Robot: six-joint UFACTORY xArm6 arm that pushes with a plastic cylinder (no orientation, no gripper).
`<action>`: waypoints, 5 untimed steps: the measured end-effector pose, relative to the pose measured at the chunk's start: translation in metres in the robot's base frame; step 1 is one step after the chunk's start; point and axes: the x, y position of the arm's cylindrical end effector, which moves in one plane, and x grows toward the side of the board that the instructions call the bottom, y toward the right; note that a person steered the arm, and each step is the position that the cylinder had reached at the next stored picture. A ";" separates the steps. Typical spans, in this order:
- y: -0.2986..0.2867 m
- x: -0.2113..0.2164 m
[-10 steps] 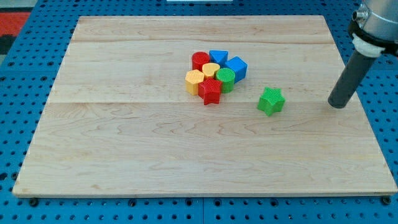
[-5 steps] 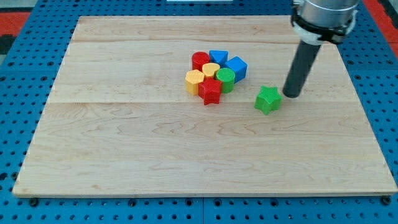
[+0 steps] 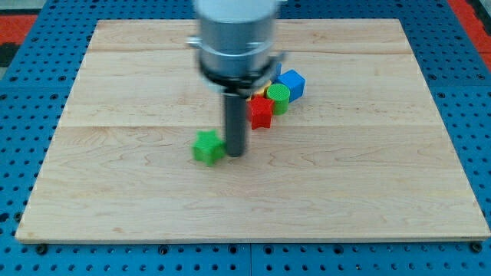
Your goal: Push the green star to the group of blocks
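The green star (image 3: 206, 147) lies on the wooden board (image 3: 115, 176), left of and below the group of blocks. My tip (image 3: 235, 154) rests against the star's right side. The group sits above and to the right of the tip: a red star (image 3: 261, 112), a green cylinder (image 3: 278, 96) and a blue cube (image 3: 291, 82) show. A sliver of yellow shows beside the green cylinder. The arm hides the rest of the group. The image is motion-blurred.
The arm's grey body (image 3: 234, 34) covers the upper middle of the board. A blue pegboard (image 3: 31, 92) surrounds the board on all sides.
My tip swept from the board's right side to the left, past the group. The green star moved with it, from right of the group to lower left of it.
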 end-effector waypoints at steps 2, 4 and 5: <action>-0.010 0.022; -0.102 0.005; -0.081 -0.034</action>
